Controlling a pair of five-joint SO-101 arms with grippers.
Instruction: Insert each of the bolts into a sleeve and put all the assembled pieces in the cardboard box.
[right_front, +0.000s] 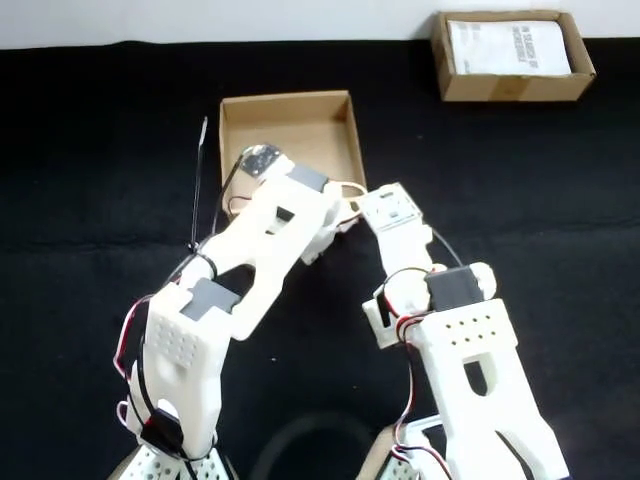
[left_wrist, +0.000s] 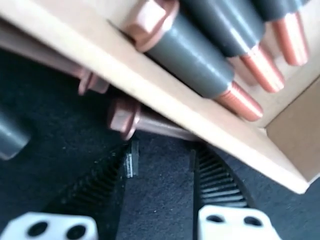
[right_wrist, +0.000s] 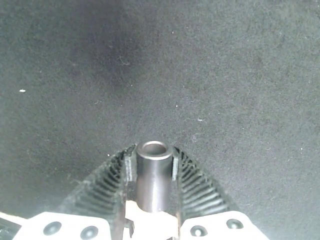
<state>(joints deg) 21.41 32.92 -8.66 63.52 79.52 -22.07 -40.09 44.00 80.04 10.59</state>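
Note:
The cardboard box (right_front: 285, 110) lies at the back centre of the black cloth. Its light wall (left_wrist: 200, 117) crosses the left wrist view, with several assembled pieces (left_wrist: 195, 55) behind it, grey sleeves with copper bolt ends sticking out. Outside that wall a loose copper bolt (left_wrist: 127, 117) lies on the cloth, with a second bolt head (left_wrist: 92, 82) and a grey sleeve end (left_wrist: 10, 137) close by. My left gripper (left_wrist: 162, 152) stands open just short of the loose bolt, nothing between its fingers. My right gripper (right_wrist: 154, 159) is shut on a hollow grey sleeve (right_wrist: 154, 175) above bare cloth.
A second cardboard box (right_front: 515, 60) with a white sheet inside stands at the back right. The left arm (right_front: 250, 260) slants toward the box's near corner and the right arm (right_front: 450, 330) stands beside it, their wrists close together. A black cable tie (right_front: 198, 185) lies left of the box.

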